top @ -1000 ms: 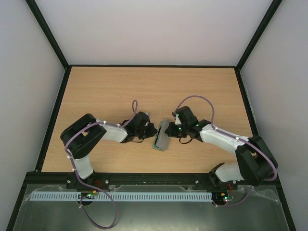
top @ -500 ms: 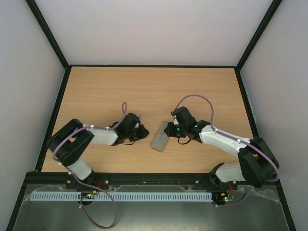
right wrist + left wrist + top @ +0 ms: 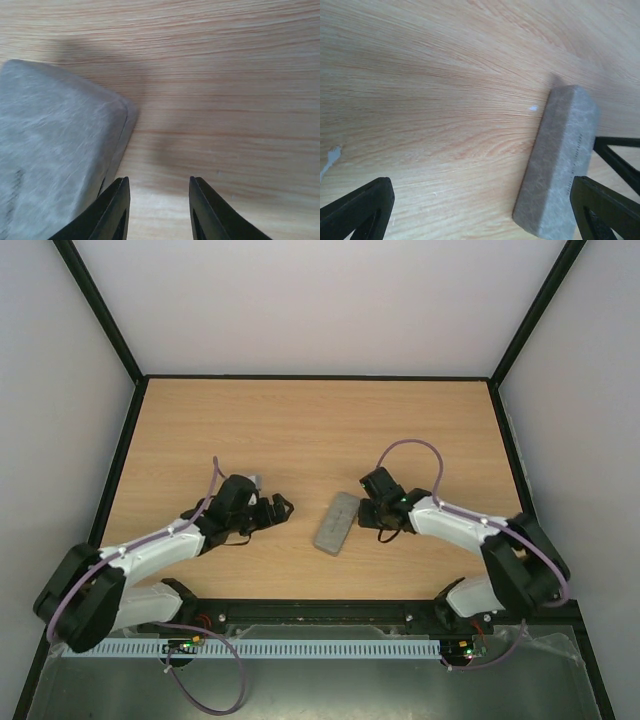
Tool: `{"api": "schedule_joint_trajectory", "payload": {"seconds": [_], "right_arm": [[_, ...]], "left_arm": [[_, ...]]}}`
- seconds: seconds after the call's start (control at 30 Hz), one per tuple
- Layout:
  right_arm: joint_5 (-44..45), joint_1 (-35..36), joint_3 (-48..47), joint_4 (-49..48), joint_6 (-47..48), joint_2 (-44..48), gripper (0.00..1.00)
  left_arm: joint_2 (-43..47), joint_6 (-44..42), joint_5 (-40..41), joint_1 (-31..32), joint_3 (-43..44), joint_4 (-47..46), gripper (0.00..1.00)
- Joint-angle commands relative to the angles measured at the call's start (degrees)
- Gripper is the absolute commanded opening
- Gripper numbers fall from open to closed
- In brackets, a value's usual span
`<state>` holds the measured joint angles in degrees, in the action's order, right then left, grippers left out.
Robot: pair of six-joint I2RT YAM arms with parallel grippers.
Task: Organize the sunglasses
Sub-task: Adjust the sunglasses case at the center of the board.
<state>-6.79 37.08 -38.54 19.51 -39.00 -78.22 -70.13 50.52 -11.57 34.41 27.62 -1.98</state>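
Note:
A grey rectangular case lies flat and closed on the wooden table, between the two arms. The sunglasses show in no view. My left gripper stands wide open a short way left of the case, apart from it. In the left wrist view the case lies ahead to the right, and its near end shows between the fingertips, by the right one. My right gripper is partly open at the case's right side. In the right wrist view bare wood lies between the jaws of that gripper, and the case is just left of the left finger.
A black frame rail borders the table at the back and along both sides, with pale walls beyond. A small white speck lies on the wood next to the case. The arm bases stand at the near edge.
The left gripper let go of the case, opened wide and drew back to the left. The right gripper opened part way. The case went from partly open to closed.

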Motion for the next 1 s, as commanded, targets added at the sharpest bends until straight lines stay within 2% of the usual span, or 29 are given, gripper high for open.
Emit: {"api": "schedule_joint_trajectory", "payload": {"seconds": [0.0,0.23,0.37,0.5,0.63,0.7,0.8,0.9,0.97], "right_arm": [[3.37,-0.34,-5.12,0.21,0.97,-8.2,0.32],[0.41,1.27,-18.92,-1.6,2.18,-20.53,0.3],[1.19,2.2,-23.24,0.06,2.29,-23.51,0.31],[2.91,2.18,-19.23,0.99,4.14,-16.7,0.36],[0.59,3.49,-11.52,1.87,2.21,-4.02,0.38],[-1.82,6.72,-8.74,1.52,-0.29,0.76,0.38],[-4.41,15.33,-5.63,-1.69,-5.16,4.55,0.39],[-4.92,22.3,-2.25,-6.53,-10.21,5.21,0.41],[-4.82,24.49,-0.65,-9.17,-11.84,3.93,0.41]], "left_arm": [[5.33,-1.51,0.24,-0.72,-0.62,5.61,0.99],[9.39,-1.93,0.19,-2.12,-1.69,7.83,0.99],[9.88,-2.09,0.17,-2.85,-2.3,8.24,0.99],[10.63,-2.04,0.38,-3.19,-2.61,8.48,0.99],[10.15,-2.16,0.22,-3.44,-2.38,8.17,0.99],[9.26,-2.26,0.07,-3.56,-2.22,7.62,0.99],[8.08,-2.51,-0.37,-3.87,-1.86,6.92,0.99],[8.25,-2.47,-0.5,-4.05,-1.5,6.85,0.99],[9.09,-2.45,-0.38,-4.1,-1.45,7.02,0.99]]}}
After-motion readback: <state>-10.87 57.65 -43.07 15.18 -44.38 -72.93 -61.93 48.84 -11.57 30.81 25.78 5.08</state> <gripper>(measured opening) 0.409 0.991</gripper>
